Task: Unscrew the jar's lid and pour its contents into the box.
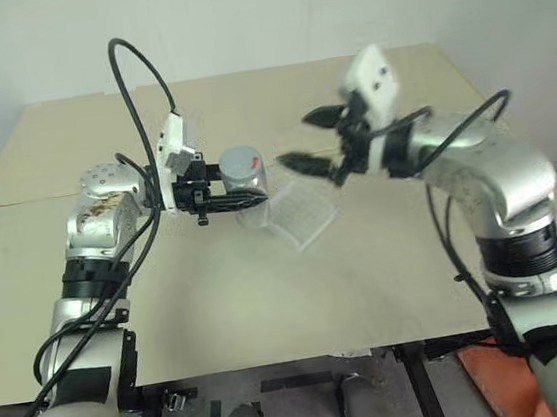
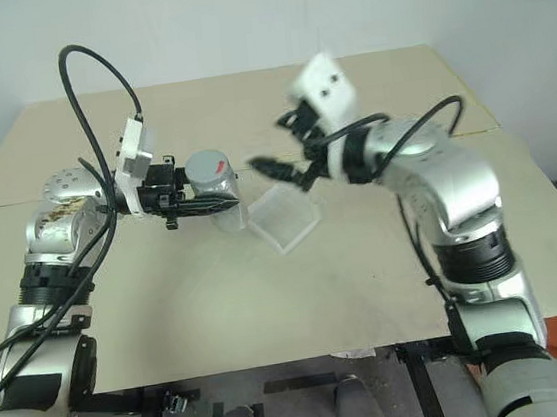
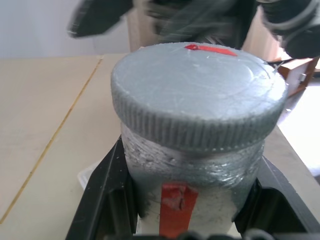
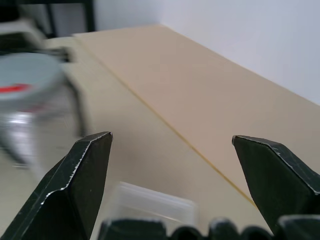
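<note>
My left gripper is shut on the jar and holds it upright in the air above the table. The left wrist view shows its fingers clamped on both sides of the jar. The grey lid with a small red mark sits on top of the jar. The contents are hidden inside it. To the jar's right, my right gripper hangs open and apart from the lid, holding nothing. The clear box lies on the table below and between the two grippers.
The beige table has bare room in front of the box and toward its far side. A seam runs across the tabletop behind the grippers. Black cables loop above both wrists.
</note>
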Controlling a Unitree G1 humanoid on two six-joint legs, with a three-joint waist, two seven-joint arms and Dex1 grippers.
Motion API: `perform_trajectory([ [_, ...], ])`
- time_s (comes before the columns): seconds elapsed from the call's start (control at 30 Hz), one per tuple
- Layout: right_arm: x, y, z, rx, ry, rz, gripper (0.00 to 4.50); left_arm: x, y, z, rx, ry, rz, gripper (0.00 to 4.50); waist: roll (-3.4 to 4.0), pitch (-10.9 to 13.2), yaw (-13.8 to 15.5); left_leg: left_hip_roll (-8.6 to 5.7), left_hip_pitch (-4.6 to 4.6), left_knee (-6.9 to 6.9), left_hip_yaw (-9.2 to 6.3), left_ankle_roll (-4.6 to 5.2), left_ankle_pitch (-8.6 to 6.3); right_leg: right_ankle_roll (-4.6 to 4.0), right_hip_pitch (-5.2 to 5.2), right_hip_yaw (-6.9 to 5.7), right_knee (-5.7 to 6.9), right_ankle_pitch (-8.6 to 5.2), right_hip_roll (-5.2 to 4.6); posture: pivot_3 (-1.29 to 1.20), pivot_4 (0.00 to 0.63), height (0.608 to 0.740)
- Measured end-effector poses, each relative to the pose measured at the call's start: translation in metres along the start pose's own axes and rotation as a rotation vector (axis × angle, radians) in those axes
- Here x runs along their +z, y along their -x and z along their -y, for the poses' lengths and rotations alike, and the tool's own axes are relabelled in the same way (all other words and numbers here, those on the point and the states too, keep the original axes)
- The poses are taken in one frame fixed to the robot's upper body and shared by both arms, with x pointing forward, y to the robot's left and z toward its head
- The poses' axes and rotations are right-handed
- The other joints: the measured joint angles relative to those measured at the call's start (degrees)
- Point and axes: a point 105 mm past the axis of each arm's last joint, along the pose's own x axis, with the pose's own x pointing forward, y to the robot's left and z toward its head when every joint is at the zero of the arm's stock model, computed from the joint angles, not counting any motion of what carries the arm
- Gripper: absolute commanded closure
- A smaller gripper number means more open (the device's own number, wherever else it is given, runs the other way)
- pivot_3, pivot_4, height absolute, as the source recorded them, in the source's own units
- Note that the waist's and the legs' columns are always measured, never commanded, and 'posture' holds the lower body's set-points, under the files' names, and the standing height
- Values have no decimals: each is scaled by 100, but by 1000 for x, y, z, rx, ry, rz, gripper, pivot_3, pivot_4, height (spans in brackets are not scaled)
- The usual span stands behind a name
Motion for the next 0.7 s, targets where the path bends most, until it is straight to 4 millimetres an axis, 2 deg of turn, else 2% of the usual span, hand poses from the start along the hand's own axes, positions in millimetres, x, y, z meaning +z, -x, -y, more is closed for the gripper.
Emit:
perform_trajectory([
  [0.23, 2, 7, -5, 37, -6, 16, 21, 1, -2, 1, -6, -2, 5, 2548, 0, 0, -10, -1, -1, 1, 2, 0, 0, 0, 1, 1, 0, 0, -1, 0, 150, 740],
  [0.33, 15, 11, -24, 129, -10, 69, 21, -1, -6, 1, -11, 9, 17, 2548, 0, 0, -12, 0, 0, 1, 1, 0, 0, 0, 2, 0, 0, 0, 0, 0, 150, 740],
  [0.47, 32, 6, -54, 238, -16, 138, 21, -3, -15, -2, -25, 34, 39, 2548, 0, 0, -16, -1, 3, 1, -1, 0, 0, 0, 2, 0, 6, 0, 0, 0, 150, 740],
  [0.57, 35, -2, -67, 272, -15, 145, 21, 2, -19, -3, -37, 26, 47, 2548, 0, 0, -20, -1, 1, 2, -1, 0, 0, 0, 2, 0, 4, 0, 0, 0, 150, 740],
  [0.7, 32, -17, -75, 276, -21, 122, 21, 2, -24, -2, -53, 29, 56, 2548, 0, 0, -13, -1, 2, 2, -1, -1, 1, 0, 1, 0, 6, 0, 0, 0, 150, 740],
])
